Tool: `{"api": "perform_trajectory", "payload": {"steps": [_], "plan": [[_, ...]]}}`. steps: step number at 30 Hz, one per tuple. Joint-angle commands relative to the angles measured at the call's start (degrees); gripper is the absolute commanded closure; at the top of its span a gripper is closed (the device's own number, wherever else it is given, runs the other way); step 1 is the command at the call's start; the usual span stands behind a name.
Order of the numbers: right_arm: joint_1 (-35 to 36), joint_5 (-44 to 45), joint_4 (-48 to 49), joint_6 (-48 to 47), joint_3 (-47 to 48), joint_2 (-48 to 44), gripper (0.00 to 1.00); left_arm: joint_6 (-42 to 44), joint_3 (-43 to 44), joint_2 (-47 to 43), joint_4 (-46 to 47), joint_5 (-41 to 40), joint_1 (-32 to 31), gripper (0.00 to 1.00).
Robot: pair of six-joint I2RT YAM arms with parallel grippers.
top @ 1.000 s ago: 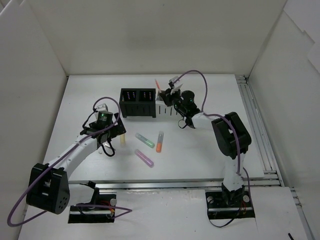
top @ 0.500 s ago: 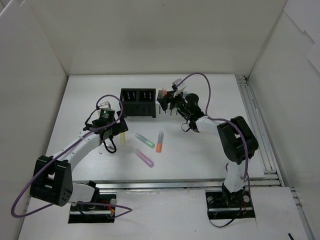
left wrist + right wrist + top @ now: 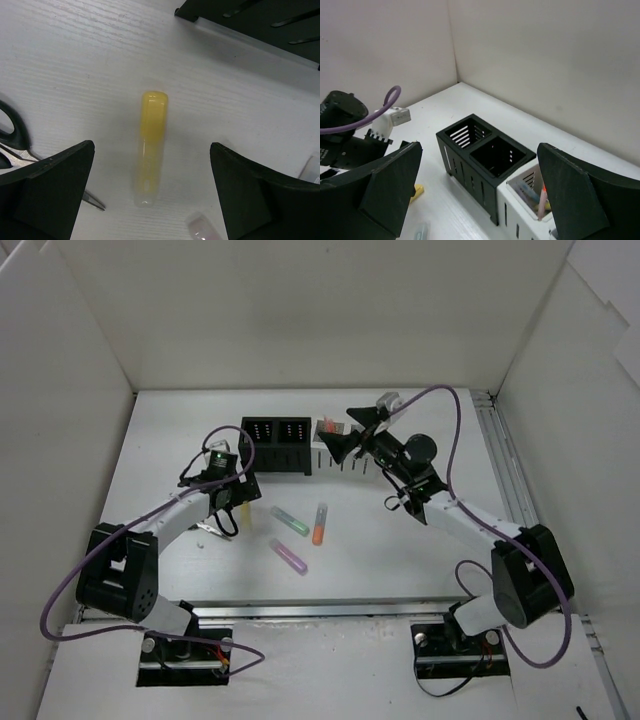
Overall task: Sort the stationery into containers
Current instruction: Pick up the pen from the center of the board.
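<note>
A yellow marker (image 3: pixel 151 146) lies on the table between the fingers of my open left gripper (image 3: pixel 152 192), which hovers just above it without touching. From above, that left gripper (image 3: pixel 243 498) sits over the yellow marker (image 3: pixel 245 522). Green (image 3: pixel 290 520), orange (image 3: pixel 319 523) and pink-purple (image 3: pixel 288 556) markers lie to its right. The black container (image 3: pixel 275 445) stands empty, with the white container (image 3: pixel 520 210) against its right side. Pens, one of them orange-pink (image 3: pixel 541 200), stand in the white one. My right gripper (image 3: pixel 345 432) hangs open above the white container, holding nothing.
A dark loop and a thin metal tip (image 3: pixel 92 200) lie at the left of the left wrist view. The end of the pink-purple marker (image 3: pixel 202 229) shows near the right finger. White walls enclose the table on three sides. A rail (image 3: pixel 510 490) runs along the right edge.
My right gripper opened, letting the orange-pink pen drop into the white container, and drew back up to the right. My left gripper moved right and down over the yellow marker.
</note>
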Motion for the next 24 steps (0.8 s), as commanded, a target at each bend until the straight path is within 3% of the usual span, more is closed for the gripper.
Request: {"api": "perform_trajectory", "payload": {"steps": [1, 4, 7, 12, 15, 16, 17, 20, 24], "plan": [[1.29, 5.71, 2.81, 1.79, -5.74, -7.6, 0.02, 0.85, 2.99, 1.75, 1.72, -0.61, -0.16, 0.07], [2.43, 18.61, -5.59, 1.09, -9.71, -14.37, 0.02, -0.02, 4.47, 5.09, 0.59, -0.69, -0.16, 0.14], [3.4, 25.93, -16.3, 0.9, -10.95, -20.09, 0.02, -0.03, 5.88, 9.21, 0.58, 0.62, -0.69, 0.21], [3.76, 40.16, -35.84, 4.07, -8.14, -25.46, 0.02, -0.64, 8.34, 13.18, 0.49, 1.5, -1.74, 0.47], [3.75, 43.51, -41.48, 4.16, -7.96, -26.08, 0.02, -0.64, 8.79, 14.32, 0.49, 0.89, -2.36, 0.63], [3.49, 43.71, -43.23, 4.68, -8.05, -26.51, 0.02, -0.81, 8.87, 14.41, 0.15, 0.63, -2.36, 0.76], [3.66, 43.97, -43.77, 4.86, -8.22, -26.95, 0.02, -0.9, 8.87, 14.41, -0.03, 0.54, -2.36, 0.83], [3.58, 45.02, -45.09, 5.21, -8.93, -28.36, 0.02, -0.9, 8.61, 13.45, -0.56, -0.34, -2.98, 0.98], [3.58, 45.64, -46.06, 5.48, -9.72, -29.86, 0.02, 0.32, 8.7, 11.34, -1.26, -2.36, -4.21, 1.0]]}}
